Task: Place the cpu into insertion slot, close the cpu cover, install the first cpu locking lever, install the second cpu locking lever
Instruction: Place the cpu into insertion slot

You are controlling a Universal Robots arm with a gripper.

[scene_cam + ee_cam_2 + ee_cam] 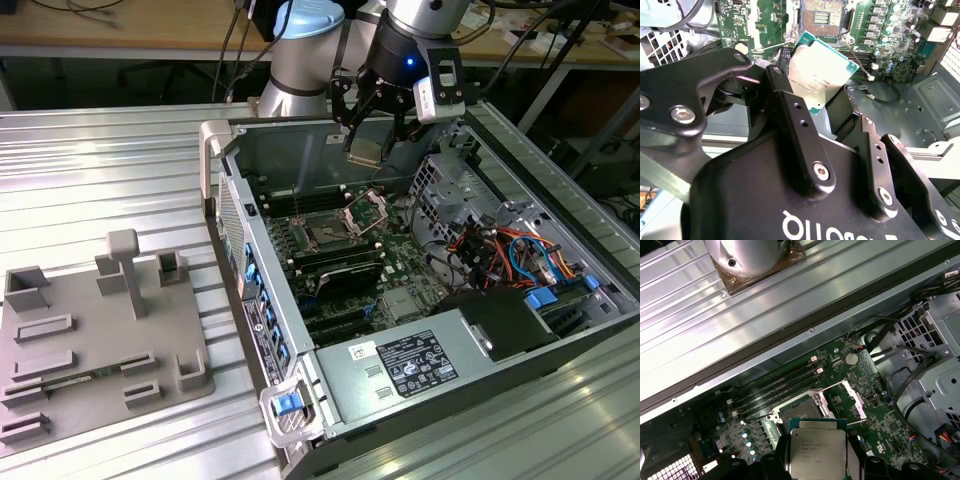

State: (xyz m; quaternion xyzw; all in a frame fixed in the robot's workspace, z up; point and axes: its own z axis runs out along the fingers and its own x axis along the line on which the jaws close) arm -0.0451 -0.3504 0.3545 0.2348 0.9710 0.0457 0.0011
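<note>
- Black linkage of the gripper sits closest to the lens in the second wrist view. Its jaws are closed on the cpu, pinching it by two opposite edges.
- From my seat the cpu reads as a small flat square with a silvery-grey metal top, faint print and a thin green border. In that view a pale glare washes across the metal.
- In the first wrist view I see the cpu with its top face toward the camera and a dark finger on either side.
- In the exterior view the gripper hangs over the open computer case, near its far wall. The cpu sits tilted at its tips, clear of the board.
- On the green circuit board lies the insertion slot, a dark square with a thin metal rim and a gold-speckled contact field. The cpu is held in the air, apart from it.
- Beside the slot the cpu cover stands swung up. It is a silvery frame with a large square cut-out.
- I see the case resting on a ribbed metal bench, with a grey fixture lying to the exterior view's left of it.
</note>
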